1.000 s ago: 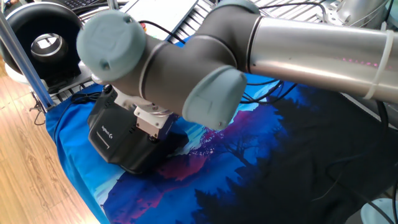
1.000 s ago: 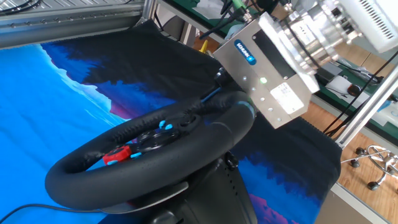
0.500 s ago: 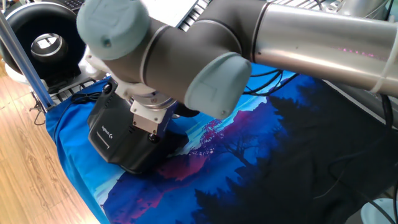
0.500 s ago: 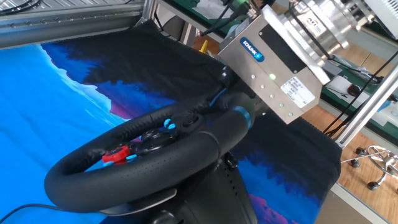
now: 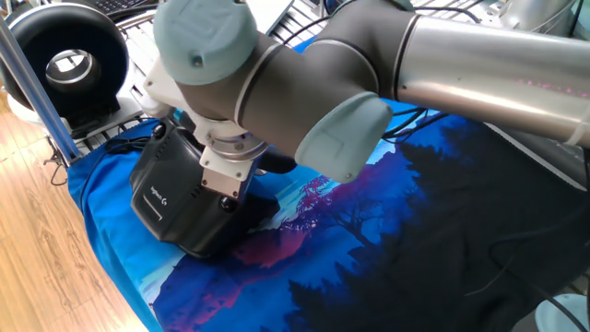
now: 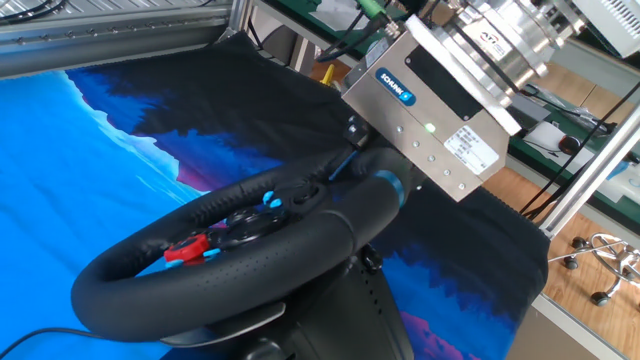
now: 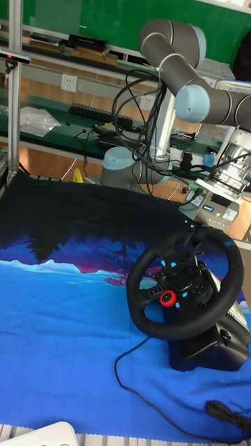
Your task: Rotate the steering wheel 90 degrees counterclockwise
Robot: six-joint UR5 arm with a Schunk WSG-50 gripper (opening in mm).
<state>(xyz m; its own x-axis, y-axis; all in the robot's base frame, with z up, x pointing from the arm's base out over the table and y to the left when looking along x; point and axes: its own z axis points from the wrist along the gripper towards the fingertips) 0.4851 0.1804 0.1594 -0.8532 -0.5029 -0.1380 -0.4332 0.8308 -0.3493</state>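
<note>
The steering wheel [image 6: 250,262] is a black rim with a blue stripe [image 6: 392,187] and red and blue hub buttons [image 6: 190,247], mounted on a bulky black base [image 5: 171,198]. My gripper [image 6: 362,158] has a silver body and comes down onto the far right part of the rim, just left of the blue stripe. It is shut on the rim, which hides the fingertips. In the tall fixed view the gripper [image 7: 197,230] meets the top of the steering wheel [image 7: 150,313] beside the stripe. In one fixed view my arm covers the rim.
A black ring-shaped device with a white centre [image 5: 66,55] stands behind a metal post [image 5: 37,88] at the back left. The wheel's cable [image 7: 150,380] loops over the blue printed cloth [image 7: 63,334]. The table edge runs just beside the base.
My gripper has shifted along the rim and dropped a little lower onto it. The blue stripe and hub have turned slightly with it. The arm's wrist shifted slightly over the base.
</note>
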